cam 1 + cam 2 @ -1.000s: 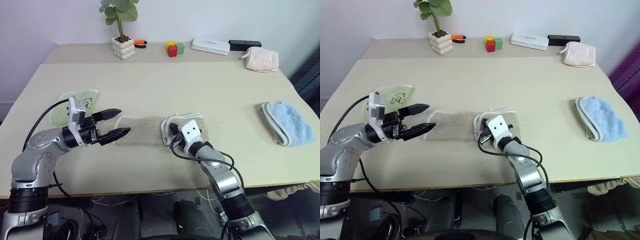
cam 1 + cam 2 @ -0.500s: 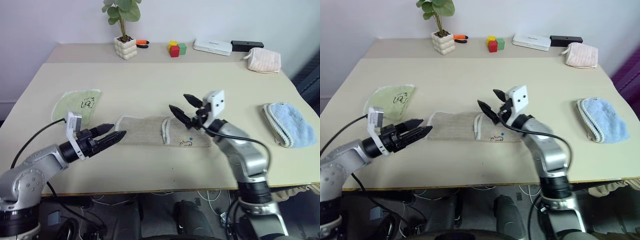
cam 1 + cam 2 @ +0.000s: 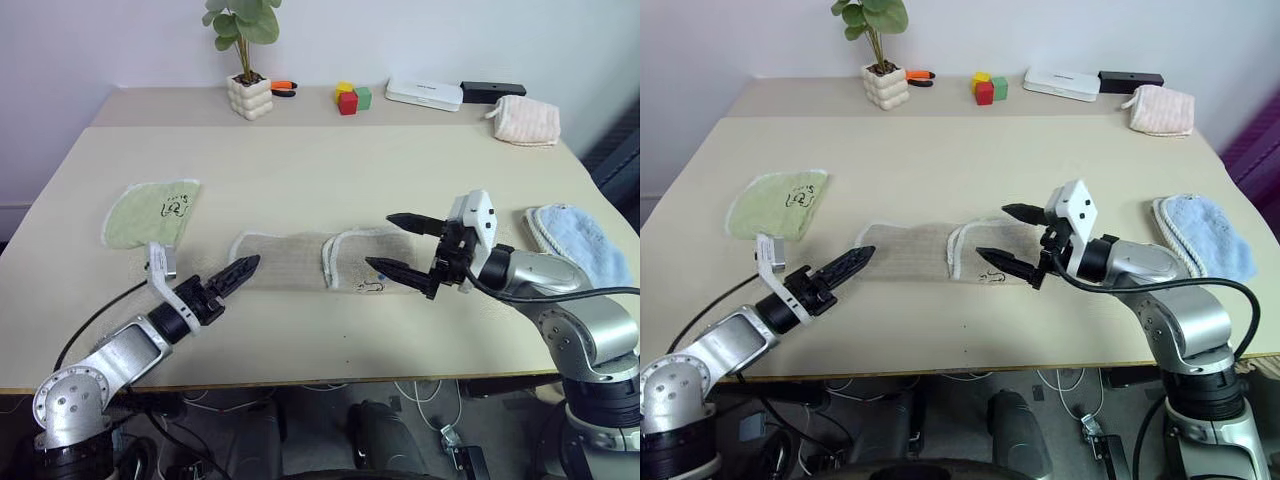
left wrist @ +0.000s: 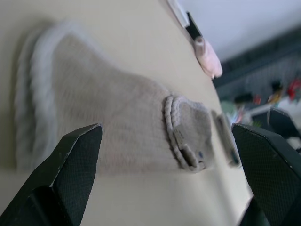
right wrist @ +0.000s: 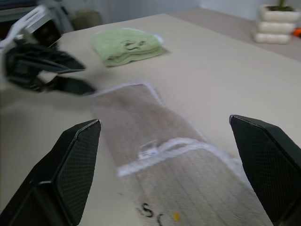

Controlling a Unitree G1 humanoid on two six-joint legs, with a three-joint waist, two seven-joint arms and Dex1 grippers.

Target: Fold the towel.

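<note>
Right claw is wide open, holding nothing, hovering level just above the right end of the beige towel, fingers pointing toward the left claw. Left claw is open too and empty, low over the table, tips just short of the towel's left end. Towel lies flat between the two claws, long axis running claw to claw, with its right end folded back over itself, so the white-edged flap sits directly under the right claw. Risks, as I judge them: the flap is loose terry and could spring or slide open since nothing pins it; if the left claw comes in this shallow it may push the near edge and bunch the cloth rather than get under it; pinching one layer only would drag the towel and skew the fold; the two claws point at each other, so a centre fold could bring them into collision. Green cloth beyond the left claw and blue towel behind the right claw are clear of the path. Writing: small dark embroidered mark on the flap beside the lower right finger, not legible; dark print on the green cloth, also unreadable.
</note>
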